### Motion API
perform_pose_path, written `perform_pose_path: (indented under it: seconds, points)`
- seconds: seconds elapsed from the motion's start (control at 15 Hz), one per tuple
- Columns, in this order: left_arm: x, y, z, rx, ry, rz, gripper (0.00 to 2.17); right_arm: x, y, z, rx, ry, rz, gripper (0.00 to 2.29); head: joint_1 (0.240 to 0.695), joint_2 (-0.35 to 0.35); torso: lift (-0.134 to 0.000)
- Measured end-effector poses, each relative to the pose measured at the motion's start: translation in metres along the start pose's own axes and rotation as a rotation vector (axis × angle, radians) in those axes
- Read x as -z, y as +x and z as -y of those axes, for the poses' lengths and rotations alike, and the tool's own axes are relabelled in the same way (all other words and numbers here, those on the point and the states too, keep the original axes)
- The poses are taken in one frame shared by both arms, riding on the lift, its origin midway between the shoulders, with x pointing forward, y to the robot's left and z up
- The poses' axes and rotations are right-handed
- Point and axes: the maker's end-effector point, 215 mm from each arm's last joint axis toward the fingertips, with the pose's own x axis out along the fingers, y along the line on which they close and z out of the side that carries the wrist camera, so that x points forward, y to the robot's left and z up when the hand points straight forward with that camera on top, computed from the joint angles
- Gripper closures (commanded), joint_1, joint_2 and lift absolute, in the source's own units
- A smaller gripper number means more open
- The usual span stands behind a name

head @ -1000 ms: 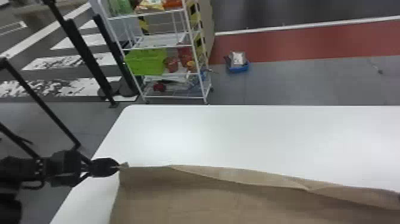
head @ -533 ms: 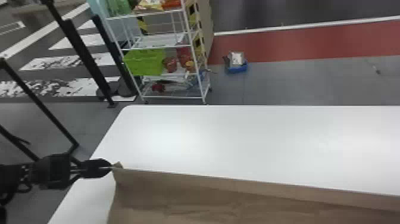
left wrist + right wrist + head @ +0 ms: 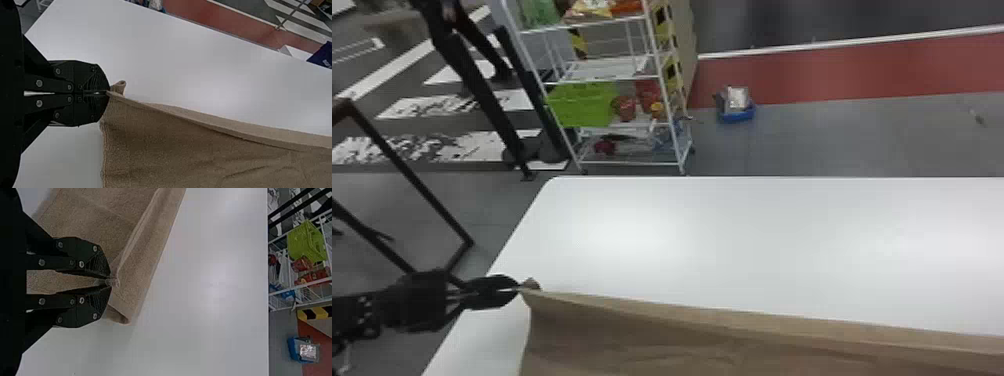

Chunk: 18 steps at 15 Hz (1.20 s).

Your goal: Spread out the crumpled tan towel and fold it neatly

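Tan towel (image 3: 612,345) over the near part of the worktop (image 3: 757,240), one corner clamped in the left end effector (image 3: 107,92), another in the right end effector (image 3: 110,282). Recommended: even tension to straighten its turned-over edge, then both sides lowered together, farther out.

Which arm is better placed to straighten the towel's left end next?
Left, I'd judge: the left hand pinches the towel by its far edge right at that end, while the right hand grips it near the opposite end.
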Motion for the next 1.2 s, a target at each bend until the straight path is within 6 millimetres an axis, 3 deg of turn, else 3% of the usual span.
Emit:
perform_pose_path:
  seconds: [0.4,1.0,1.2]
  points:
    - [-0.002,-0.01,0.024,0.007,0.002,-0.009,1.4,0.004,-0.011,-0.013,-0.055,-0.041,-0.001,0.96,0.695,0.335,-0.122]
    - [-0.005,-0.025,0.049,-0.001,0.0,-0.032,1.4,0.016,-0.035,0.003,-0.043,-0.07,0.017,0.96,0.695,0.306,-0.122]
    - [-0.009,-0.026,0.051,-0.008,0.0,-0.028,1.4,0.016,-0.035,-0.003,-0.075,-0.092,0.019,0.96,0.695,0.31,-0.122]
